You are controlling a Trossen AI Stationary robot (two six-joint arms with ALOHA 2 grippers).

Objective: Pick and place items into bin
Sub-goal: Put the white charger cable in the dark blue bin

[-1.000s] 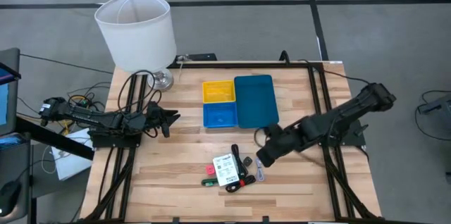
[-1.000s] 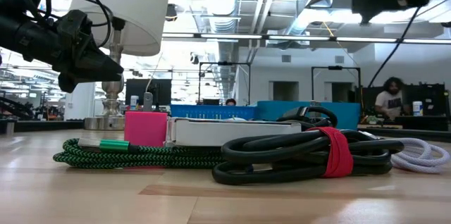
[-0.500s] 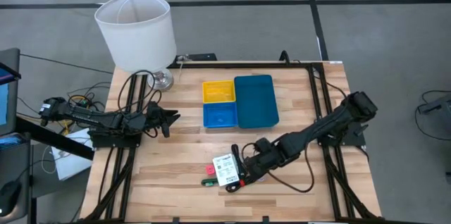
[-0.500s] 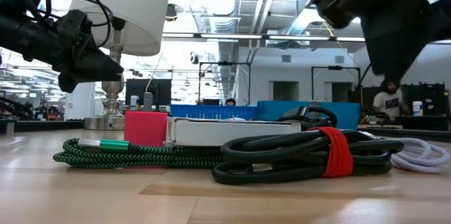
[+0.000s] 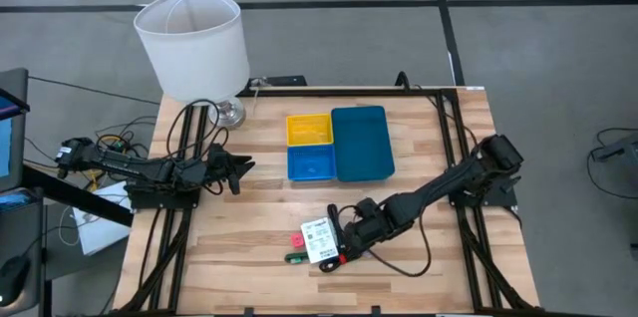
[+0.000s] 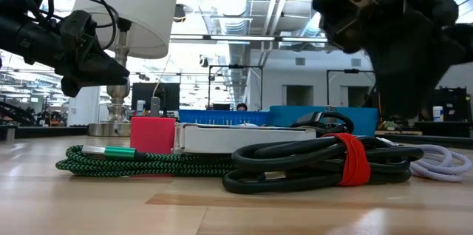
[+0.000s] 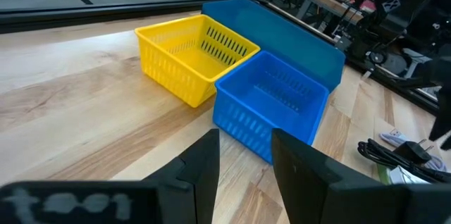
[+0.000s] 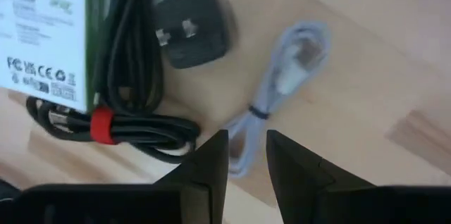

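Observation:
My right gripper (image 5: 347, 239) is open and hovers just above the pile of items near the table's front. In the right wrist view its fingers stand on either side of the thin grey cable's (image 8: 282, 86) looped end, apart from it. Beside the cable lie a black plug (image 8: 194, 27), a black cable bundle with a red tie (image 8: 116, 122) and a white printed card (image 8: 46, 34). A pink bit (image 5: 296, 241) and a green piece (image 5: 296, 256) lie left of the card. The yellow (image 5: 309, 129), blue (image 5: 311, 163) and teal (image 5: 362, 143) bins stand mid-table. My left gripper (image 5: 243, 167) waits open at the left.
A white lampshade on a metal foot (image 5: 191, 43) stands at the table's far left corner. Loose cables run along the table's left edge (image 5: 184, 123). Bare wood lies between the bins and the pile of items.
My right gripper has moved toward the table's left and near edge and down, from right of the pile to just over the grey cable and the black bundle. The items have stayed where they were.

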